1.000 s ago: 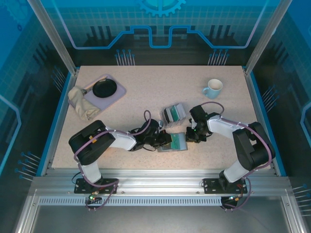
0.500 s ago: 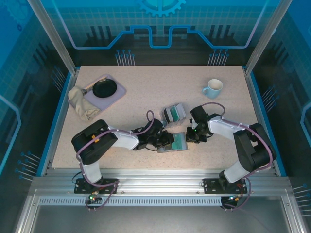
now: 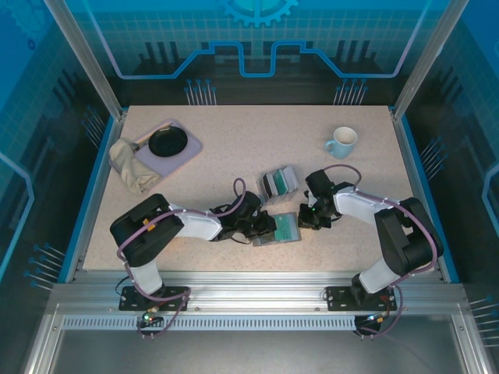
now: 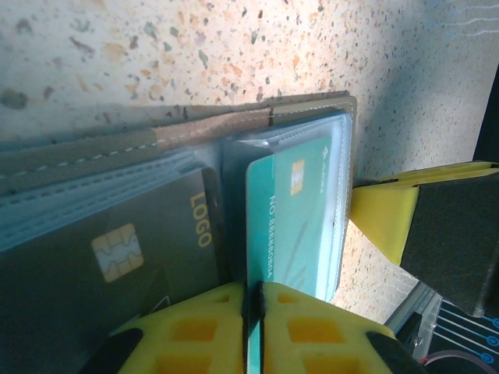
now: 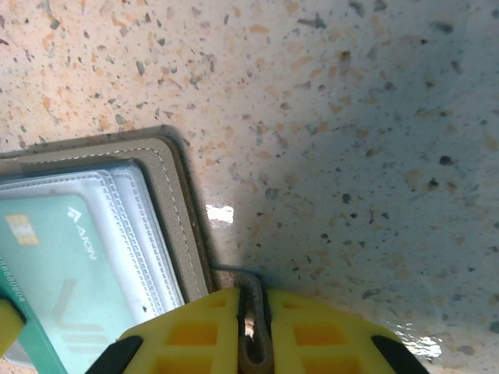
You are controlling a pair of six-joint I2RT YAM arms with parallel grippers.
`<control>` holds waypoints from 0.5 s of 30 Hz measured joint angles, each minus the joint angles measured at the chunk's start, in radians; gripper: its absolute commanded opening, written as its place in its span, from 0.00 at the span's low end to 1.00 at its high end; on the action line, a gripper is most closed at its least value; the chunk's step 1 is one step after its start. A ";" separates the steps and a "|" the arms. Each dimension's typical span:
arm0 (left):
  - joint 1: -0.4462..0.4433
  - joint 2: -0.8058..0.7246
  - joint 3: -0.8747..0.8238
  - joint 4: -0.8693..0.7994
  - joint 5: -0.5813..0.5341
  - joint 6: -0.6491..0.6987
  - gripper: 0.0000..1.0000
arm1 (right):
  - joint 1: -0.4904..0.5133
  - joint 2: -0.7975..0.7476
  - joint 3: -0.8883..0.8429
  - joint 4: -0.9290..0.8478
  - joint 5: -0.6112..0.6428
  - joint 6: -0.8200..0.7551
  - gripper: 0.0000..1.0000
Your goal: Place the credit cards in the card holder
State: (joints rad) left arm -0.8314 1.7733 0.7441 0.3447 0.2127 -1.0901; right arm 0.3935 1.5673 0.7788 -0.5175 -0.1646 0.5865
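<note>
**While both grippers pinch, card is only part-way in**

As the open card holder (image 3: pixel 284 228) lies by the tabletop's near edge, abt mid-way along, the left gripper (image 4: pixel 253 312) is clenched on a teal credit card (image 4: pixel 292 210) whose far end sits under the clear pocket. Right gripper (image 5: pixel 253 327) nips the holder's grey rim. Risks, imo: card snags the pocket lip & bows, or the thin rim slips free and the holder skids w/ the push.

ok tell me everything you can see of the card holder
The card holder lies open on the speckled table: grey stitched cover, clear plastic sleeves inside. One sleeve shows a dark card, another a teal card partly in, held by the left gripper. The right gripper has its jaws shut on the cover's edge.
</note>
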 measured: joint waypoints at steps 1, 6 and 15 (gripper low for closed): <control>0.000 -0.002 0.000 -0.002 0.000 0.005 0.05 | 0.000 0.000 0.000 0.000 0.000 0.000 0.13; 0.000 -0.004 0.006 -0.011 0.001 0.019 0.02 | -0.001 0.001 0.000 0.000 -0.001 0.000 0.13; -0.011 0.033 0.060 -0.031 0.005 0.019 0.04 | -0.002 0.004 0.001 0.002 -0.008 0.000 0.11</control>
State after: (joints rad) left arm -0.8425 1.8061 0.8043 0.3141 0.2180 -1.0706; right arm 0.3916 1.5711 0.7799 -0.5156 -0.1726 0.5869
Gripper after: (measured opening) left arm 0.046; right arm 0.121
